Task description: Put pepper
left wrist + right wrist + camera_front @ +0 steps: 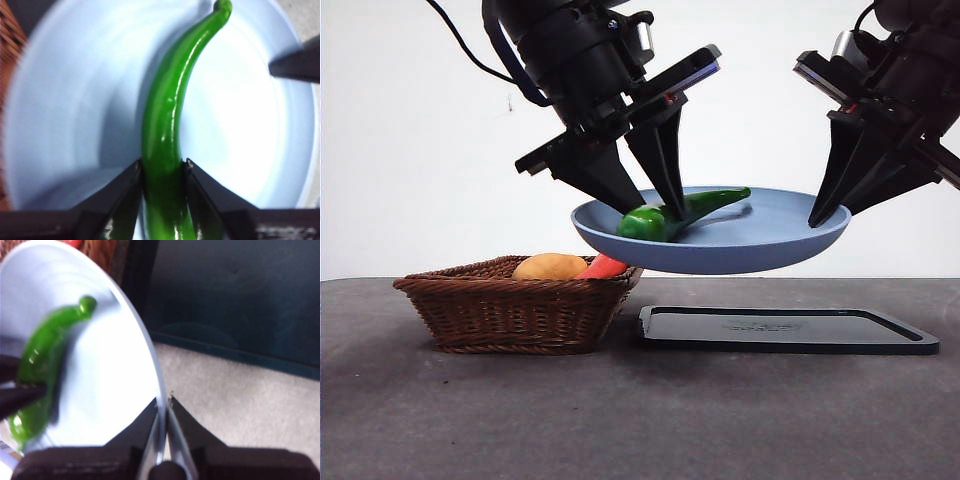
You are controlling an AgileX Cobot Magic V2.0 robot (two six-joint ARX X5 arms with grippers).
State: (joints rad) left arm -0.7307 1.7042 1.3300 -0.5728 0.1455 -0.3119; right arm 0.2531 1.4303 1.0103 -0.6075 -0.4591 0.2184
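The glossy green pepper lies in the blue plate, which hangs in the air above the table. My left gripper is shut on the thick end of the pepper, with its jaws on either side of it. My right gripper is shut on the plate's right rim and holds the plate up. The pepper shows blurred in the right wrist view, with the left gripper's dark jaw on it.
A wicker basket stands at the left with a tan lump and an orange carrot in it. A flat black tray lies on the table under the raised plate.
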